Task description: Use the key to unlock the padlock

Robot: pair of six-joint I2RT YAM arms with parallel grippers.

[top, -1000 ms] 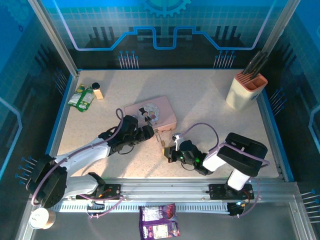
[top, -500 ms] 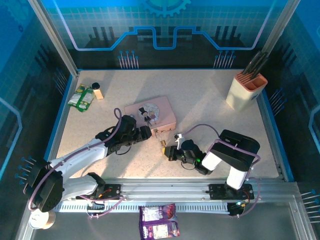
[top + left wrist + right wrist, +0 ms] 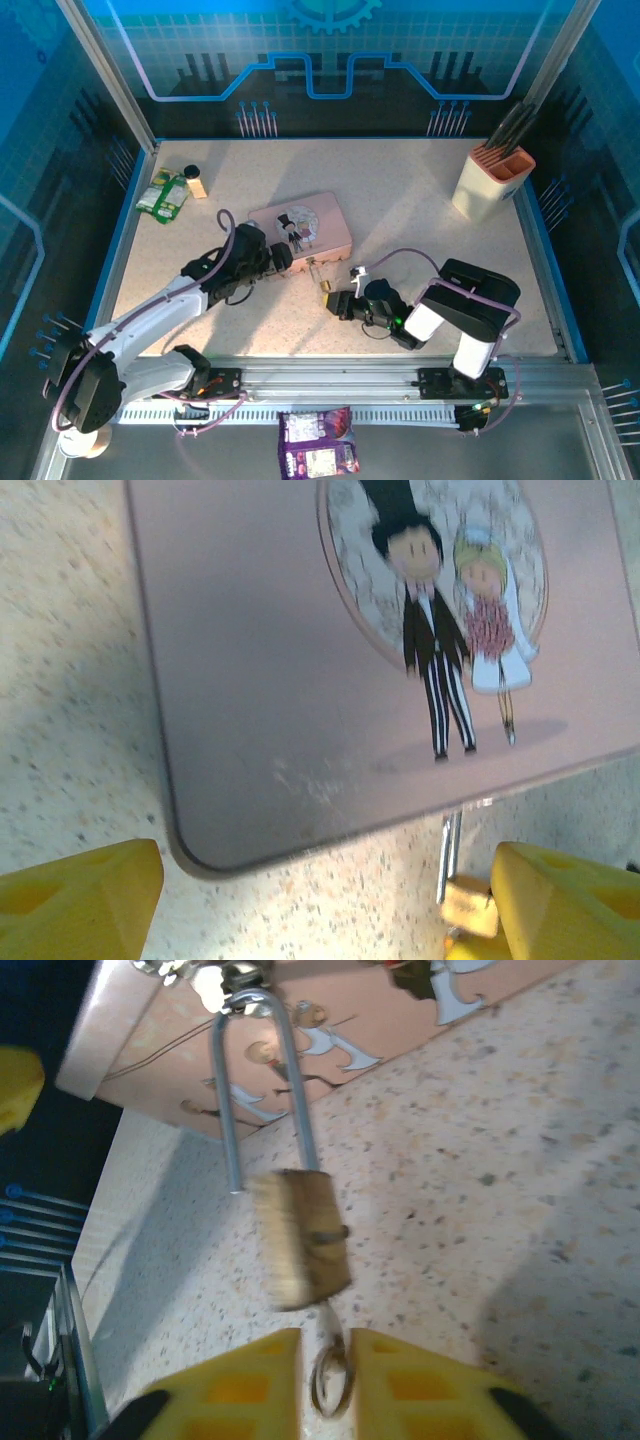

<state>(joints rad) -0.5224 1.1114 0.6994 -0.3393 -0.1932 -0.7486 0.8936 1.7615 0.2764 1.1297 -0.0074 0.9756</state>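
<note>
Right fingers flank the key seated in the padlock just beside the pink box; whether clamped I cannot tell. Left fingers gape. Shackle looks sprung: next, let go gently.

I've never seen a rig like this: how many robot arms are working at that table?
2. The left arm reaches to the pink box; the right arm lies low by the padlock.
</note>
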